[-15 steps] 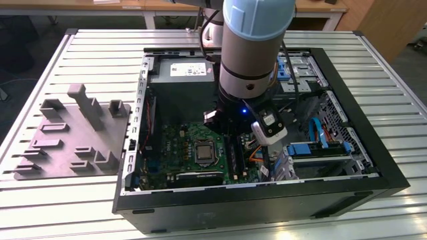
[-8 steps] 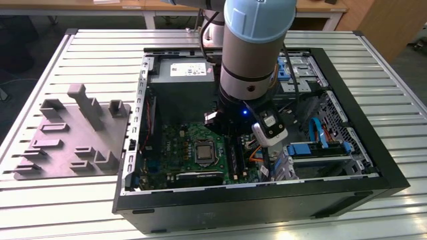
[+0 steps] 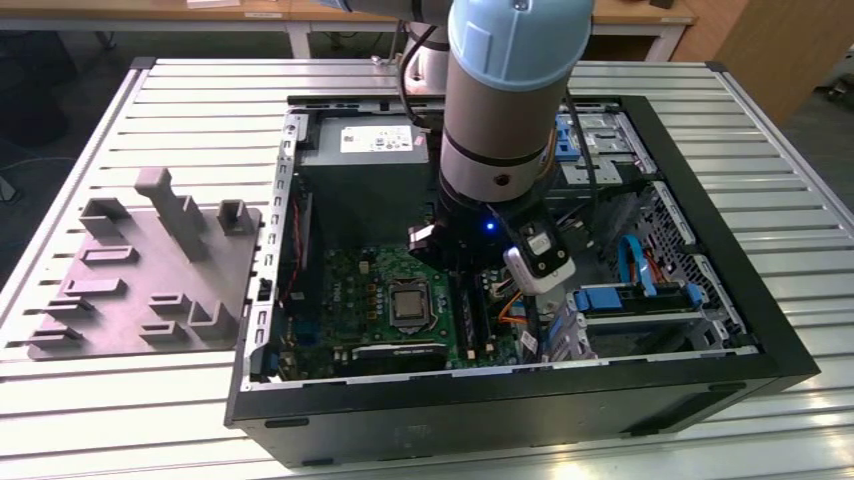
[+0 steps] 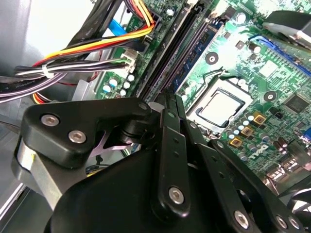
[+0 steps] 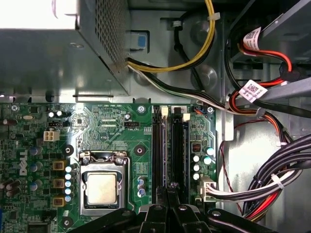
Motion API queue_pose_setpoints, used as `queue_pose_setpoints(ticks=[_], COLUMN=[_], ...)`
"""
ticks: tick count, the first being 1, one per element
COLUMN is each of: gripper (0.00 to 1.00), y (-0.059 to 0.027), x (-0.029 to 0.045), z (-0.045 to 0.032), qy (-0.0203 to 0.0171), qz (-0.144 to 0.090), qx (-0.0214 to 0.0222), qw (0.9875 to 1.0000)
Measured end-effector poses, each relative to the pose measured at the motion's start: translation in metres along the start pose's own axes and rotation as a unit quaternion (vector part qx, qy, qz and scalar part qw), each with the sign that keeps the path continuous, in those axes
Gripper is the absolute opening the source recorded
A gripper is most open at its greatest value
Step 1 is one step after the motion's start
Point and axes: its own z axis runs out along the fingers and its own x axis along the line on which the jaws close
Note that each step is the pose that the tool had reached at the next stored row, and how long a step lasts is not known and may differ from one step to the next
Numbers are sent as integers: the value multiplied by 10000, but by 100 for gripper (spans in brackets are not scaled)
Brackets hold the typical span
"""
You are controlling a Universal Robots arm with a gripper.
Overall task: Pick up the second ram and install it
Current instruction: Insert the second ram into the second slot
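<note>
Silver arm (image 3: pixel 494 140) with pale blue cap (image 3: pixel 521 30); black tool (image 4: pixel 170 99) links studded with silver screws (image 4: pixel 176 195).

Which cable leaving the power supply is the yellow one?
The thick yellow cable curving off a corner of the perforated grey metal power supply; the wires alongside it are black and white.

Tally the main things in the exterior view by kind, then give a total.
Black open computer case: 1
Grey metal power supply box: 1
Green motherboard: 1
Square silver processor: 1
Grey moulded parts tray: 1
Pale blue robot arm: 1
Total: 6
</note>
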Motion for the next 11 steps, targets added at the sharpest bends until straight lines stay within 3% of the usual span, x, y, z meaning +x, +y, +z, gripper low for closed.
queue_pose_setpoints(ticks=[11], gripper=[11], y=[-6], x=[0], z=[16], qy=[0], qz=[-2], qx=[-1], qw=[10000])
